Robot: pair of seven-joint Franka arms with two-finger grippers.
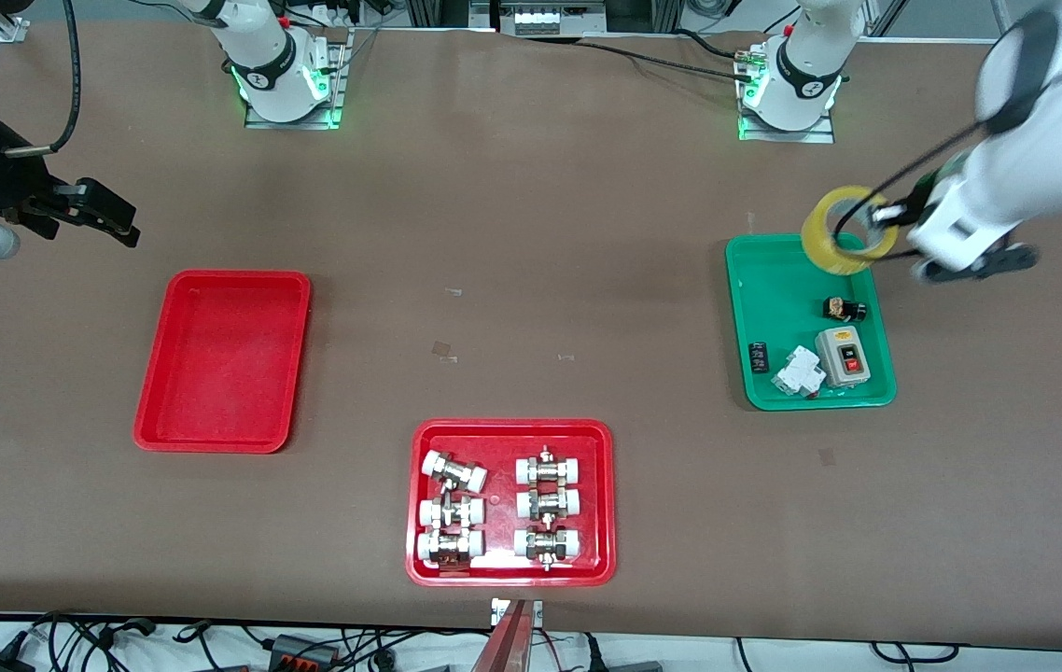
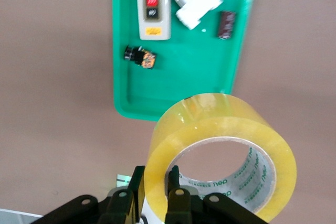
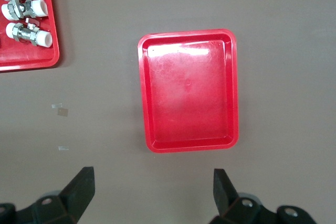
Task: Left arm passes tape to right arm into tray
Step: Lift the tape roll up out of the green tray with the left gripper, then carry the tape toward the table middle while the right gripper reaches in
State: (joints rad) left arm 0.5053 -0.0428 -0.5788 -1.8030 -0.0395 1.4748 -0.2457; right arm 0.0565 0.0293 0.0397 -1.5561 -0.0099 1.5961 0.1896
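Your left gripper point(image 1: 887, 217) is clamped on the tape point(image 1: 848, 230), one finger point(image 2: 174, 181) inside the core and the other on the outer wall of the roll. The tape is up in the air, roughly level, over the end of the green tray point(image 1: 778, 289) that lies farthest from the front camera. From the left wrist camera you see the yellow roll point(image 2: 220, 153) pinched at its rim, with the green tray point(image 2: 210, 72) below it.

In that green tray you have a grey switch box point(image 1: 842, 357) with red and black buttons, a white breaker point(image 1: 797, 371), a small black part point(image 1: 759, 357) and a black-and-gold part point(image 1: 844, 309), all lying flat and apart from the tape.

Your right gripper point(image 1: 102, 215) is wide open and holds nothing. It hangs over bare table toward the right arm's end, close to the plain red tray point(image 1: 225, 359). The right wrist camera shows both fingers point(image 3: 79, 188) spread, with that red tray point(image 3: 188, 90) between them in the shot, nothing in it.

A second red tray point(image 1: 510, 502) sits nearest the front camera, mid-table, holding six metal fittings point(image 1: 454, 471) with white caps, in two columns of three. Bits of clear tape scrap point(image 1: 443, 350) are stuck to the table point(image 1: 531, 233) between the trays.
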